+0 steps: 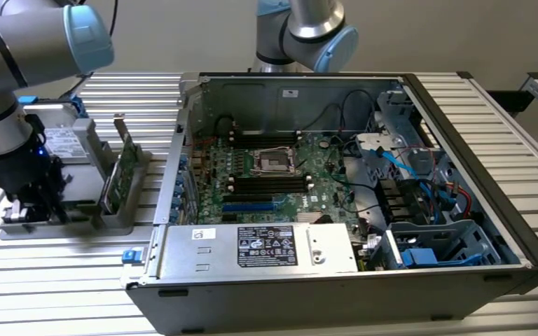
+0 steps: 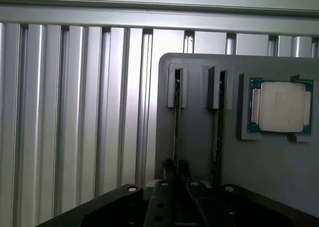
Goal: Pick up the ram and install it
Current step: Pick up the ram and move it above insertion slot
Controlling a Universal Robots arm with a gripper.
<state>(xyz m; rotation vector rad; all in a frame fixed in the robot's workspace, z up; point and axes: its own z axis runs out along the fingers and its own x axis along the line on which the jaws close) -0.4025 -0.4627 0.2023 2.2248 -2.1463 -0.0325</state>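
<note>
The slatted metal tabletop point(image 1: 54, 280) carried everything, and most of it was taken up by the open computer case point(image 1: 344, 301), lying with its motherboard point(image 1: 269, 175) facing up. The case reached almost to the tabletop's edge on the exterior view's right. On the exterior view's left, the robot arm point(image 1: 8, 84) stood bent over a grey holder point(image 1: 110, 222) that sat just beside the case wall, close to the tabletop's edge on that side. A green expansion card point(image 1: 124, 168) stood upright in the holder, between the arm and the case.

The gripper point(image 1: 31, 210) was down at the holder's end nearest the exterior camera. In the wrist view the gripper point(image 2: 176, 168) was drawn nearly together, one dark fingertip point(image 2: 168, 168) on each side of the ram point(image 2: 176, 132), pinching its thin edge. The ram stood on edge in the slot nearest the holder's point(image 2: 194, 137) side edge, with bare tabletop point(image 2: 75, 112) slats beyond that edge. A second stick point(image 2: 217, 137) stood in the neighbouring slot, apart from the fingers. The square silver processor point(image 2: 281, 106) lay flat in its own recess further along.
</note>
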